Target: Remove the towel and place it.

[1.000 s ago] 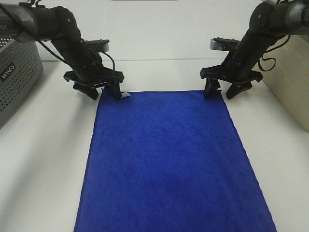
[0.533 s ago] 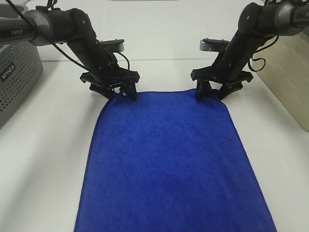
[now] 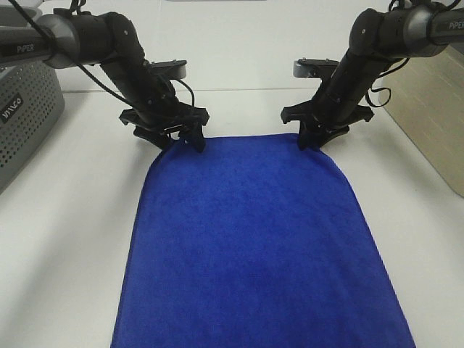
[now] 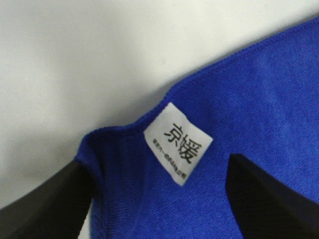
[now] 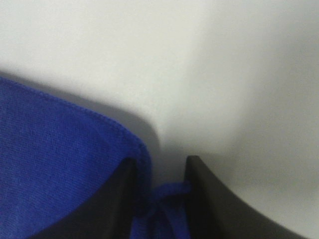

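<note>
From the right wrist we see the royal-blue plush towel (image 5: 60, 164) with its stitched hem lying on the plain white surface (image 5: 199, 59). Our right gripper (image 5: 158, 199) has its two black jaws close together, pinching a bunched corner of towel between them.

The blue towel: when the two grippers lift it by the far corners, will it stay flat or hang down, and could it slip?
The towel will probably hang limp: its corner already bunches between the right gripper fingers. It looks plush, so slipping seems unlikely once pinched. The left gripper straddles the corner by the white tag, jaws apart, so that side would likely drag.
</note>
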`<act>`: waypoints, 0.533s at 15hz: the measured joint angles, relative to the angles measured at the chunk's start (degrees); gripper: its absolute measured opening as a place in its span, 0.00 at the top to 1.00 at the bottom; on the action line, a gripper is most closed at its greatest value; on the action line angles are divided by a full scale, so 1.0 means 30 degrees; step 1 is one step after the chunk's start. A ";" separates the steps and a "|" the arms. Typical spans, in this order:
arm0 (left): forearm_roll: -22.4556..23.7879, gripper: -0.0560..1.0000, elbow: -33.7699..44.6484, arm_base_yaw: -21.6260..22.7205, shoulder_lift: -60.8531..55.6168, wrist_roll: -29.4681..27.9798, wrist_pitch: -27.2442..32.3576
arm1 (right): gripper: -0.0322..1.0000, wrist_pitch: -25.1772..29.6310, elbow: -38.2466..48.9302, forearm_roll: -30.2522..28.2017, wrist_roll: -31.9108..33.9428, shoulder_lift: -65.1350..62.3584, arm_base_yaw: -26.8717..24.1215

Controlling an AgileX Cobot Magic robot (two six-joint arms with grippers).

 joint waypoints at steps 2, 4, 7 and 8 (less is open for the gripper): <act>0.0038 0.28 0.0000 0.0000 0.0000 0.0000 0.0000 | 0.85 -0.0286 0.0000 -0.0115 0.0000 0.0019 0.0000; 0.0229 0.33 0.0000 0.0000 0.0000 0.0038 -0.0019 | 0.94 -0.0344 0.0000 -0.0115 0.0000 0.0038 0.0000; 0.1031 0.63 0.0000 0.0000 0.0038 -0.0095 0.0038 | 0.94 -0.0382 0.0000 -0.0115 0.0000 0.0038 0.0000; 0.1089 0.77 0.0000 0.0000 0.0076 -0.0095 0.0038 | 0.94 -0.0401 0.0000 -0.0115 0.0000 0.0038 0.0000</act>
